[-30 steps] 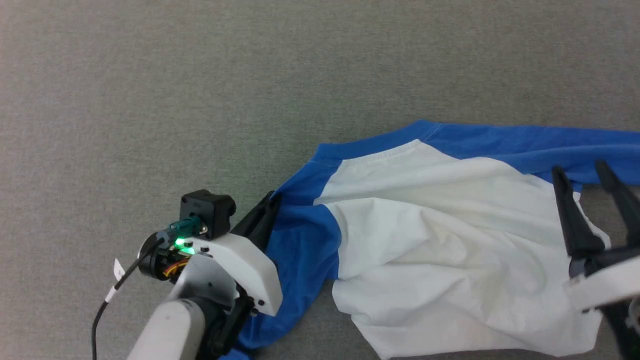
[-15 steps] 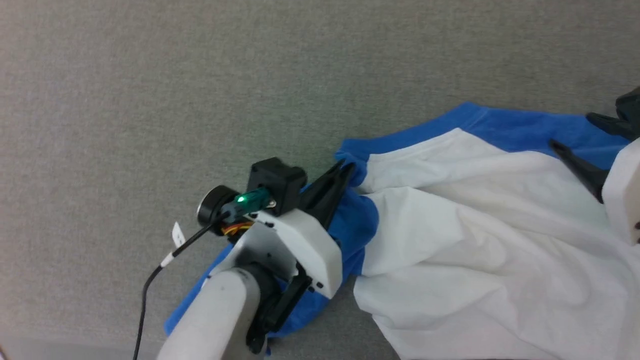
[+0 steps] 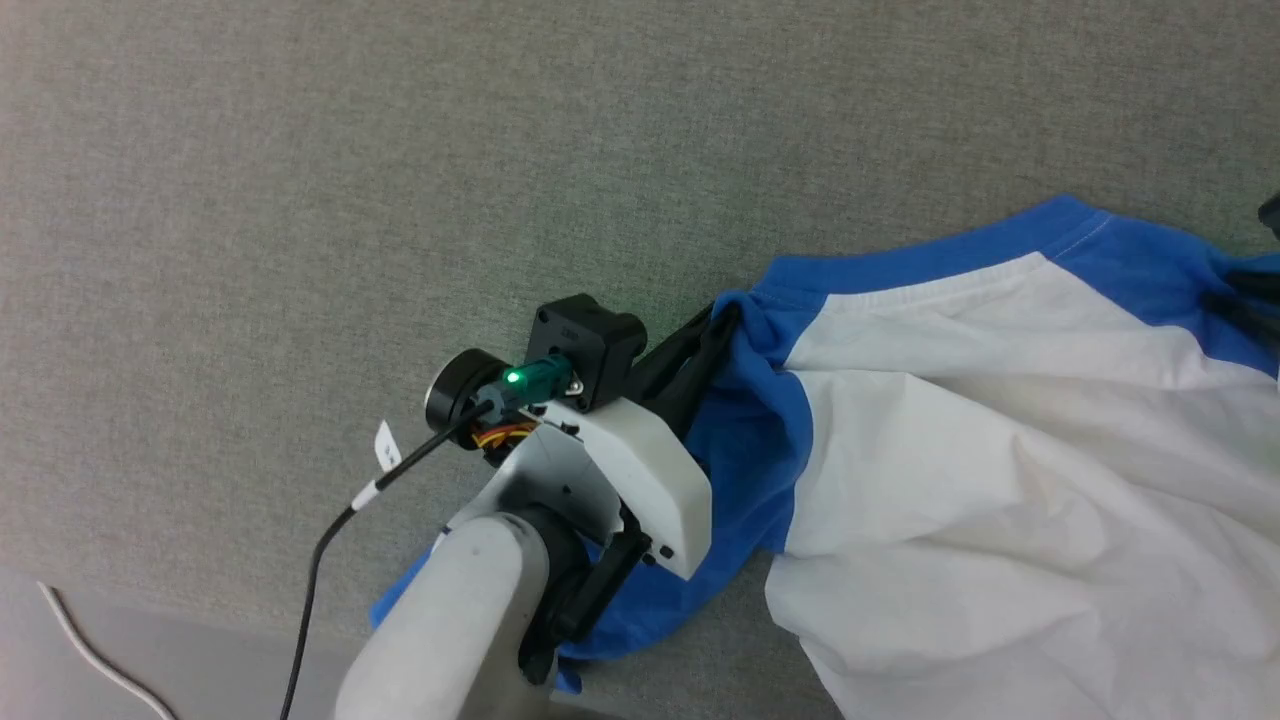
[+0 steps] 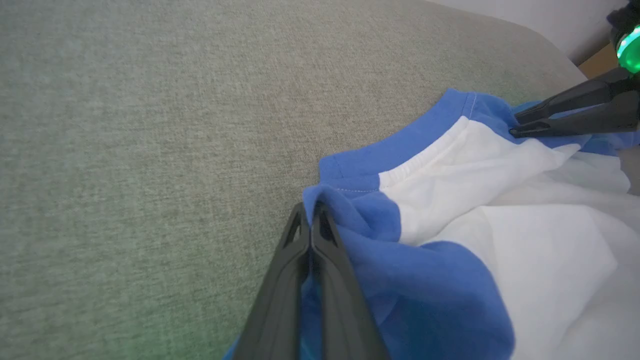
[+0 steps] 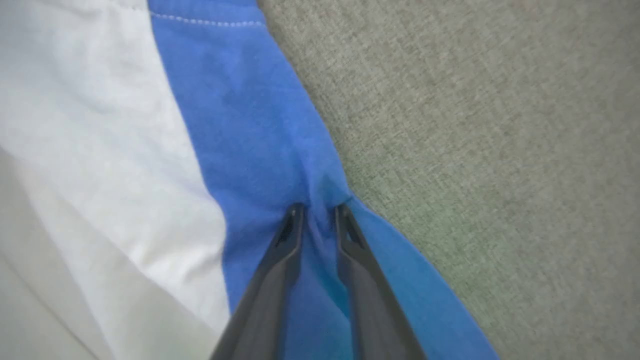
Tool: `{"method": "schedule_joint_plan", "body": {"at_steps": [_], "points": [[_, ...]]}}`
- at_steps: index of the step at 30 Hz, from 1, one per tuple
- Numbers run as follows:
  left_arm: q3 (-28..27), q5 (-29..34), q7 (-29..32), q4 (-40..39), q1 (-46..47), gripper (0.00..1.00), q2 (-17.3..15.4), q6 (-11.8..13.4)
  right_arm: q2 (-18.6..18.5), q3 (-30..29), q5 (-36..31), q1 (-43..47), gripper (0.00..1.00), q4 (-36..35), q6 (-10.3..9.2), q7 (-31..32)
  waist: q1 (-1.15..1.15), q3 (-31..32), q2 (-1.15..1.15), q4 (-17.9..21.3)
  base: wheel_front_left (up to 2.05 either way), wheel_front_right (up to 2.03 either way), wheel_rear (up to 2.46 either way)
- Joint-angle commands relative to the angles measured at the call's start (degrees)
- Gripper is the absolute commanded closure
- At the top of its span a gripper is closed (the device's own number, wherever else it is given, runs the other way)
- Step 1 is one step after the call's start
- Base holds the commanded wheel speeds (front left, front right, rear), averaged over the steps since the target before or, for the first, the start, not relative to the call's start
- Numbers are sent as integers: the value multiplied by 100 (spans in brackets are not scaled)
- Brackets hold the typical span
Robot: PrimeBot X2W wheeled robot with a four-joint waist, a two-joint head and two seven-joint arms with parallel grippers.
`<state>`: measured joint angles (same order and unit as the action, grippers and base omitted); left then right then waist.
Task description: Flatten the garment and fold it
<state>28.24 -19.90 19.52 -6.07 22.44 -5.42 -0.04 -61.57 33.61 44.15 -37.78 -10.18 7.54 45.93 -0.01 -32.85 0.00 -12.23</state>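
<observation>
The garment [image 3: 1000, 450], a white T-shirt with blue sleeves and neck trim, lies rumpled on the grey table at the right of the head view. My left gripper [image 3: 722, 312] is shut on a bunched blue shoulder fold at the shirt's left end; in the left wrist view its fingertips [image 4: 311, 207] pinch that blue cloth [image 4: 400, 280]. My right gripper [image 5: 318, 210] has its fingers drawn in on a raised ridge of the blue strip [image 5: 250, 125] at the shirt's far edge. The left wrist view shows the right gripper [image 4: 512, 126] low on the blue trim.
Grey woven table cover [image 3: 400, 200] stretches to the left and far side of the shirt. The table's front edge runs along the lower left, with a white cord [image 3: 90, 650] on the pale floor beyond. A black cable [image 3: 330, 560] trails from my left wrist.
The head camera has shifted. My right gripper, wide open above the white body a second ago, has come down on the blue strip and narrowed on it. The left grip holds.
</observation>
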Motion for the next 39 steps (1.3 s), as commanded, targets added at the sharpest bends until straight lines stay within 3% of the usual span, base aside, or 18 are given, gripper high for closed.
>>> {"method": "schedule_joint_plan", "body": {"at_steps": [1, 5, 10, 11, 13, 17, 21, 29, 39], "points": [[2, -28, -56, 31, 114, 100, 32, -39, 10, 313, 68, 232, 100, 238, -5, 121, 1, -19, 0, -7, 0, 0, 0], [-71, -66, -152, 65, 137, 100, 8, -28, 82, 365, 199, 112, 100, 333, -5, -298, 1, 62, 0, 75, 0, 0, 0], [-251, -84, -488, 33, 138, 100, -39, 18, 416, 129, 164, -54, 100, 528, -5, -1351, 1, 378, 0, 262, 0, 0, 0], [-347, -57, -687, -13, 130, 100, -71, 56, 615, -130, 131, -57, 100, 662, -5, -1873, 1, 552, 0, 339, 0, 0, 0], [-393, -43, -781, -45, 118, 100, -92, 73, 720, -291, 103, -39, 100, 725, -5, -2139, 1, 642, 0, 379, 0, 0, 0], [-582, -10, -1084, -289, 61, 100, -183, 149, 1193, -1127, -120, 144, 100, 918, -5, -3142, 1, 998, 0, 551, 0, 0, 0], [-732, 101, -1149, -672, 135, 100, -377, 186, 1607, -1868, -544, 342, 100, 769, -5, -3682, 1, 1283, 0, 718, 0, 0, 0], [-994, 482, -629, -1327, 1271, 100, -859, 86, 2211, -2558, -1156, 12, 100, -1, -5, -3610, 1, 1807, 0, 961, 0, 0, 0], [-1181, 526, 164, -890, 2921, 100, -1247, -266, 2366, -2359, -1466, -970, 100, -369, -5, -3026, 1, 2183, 0, 1092, 0, 0, 0]]}}
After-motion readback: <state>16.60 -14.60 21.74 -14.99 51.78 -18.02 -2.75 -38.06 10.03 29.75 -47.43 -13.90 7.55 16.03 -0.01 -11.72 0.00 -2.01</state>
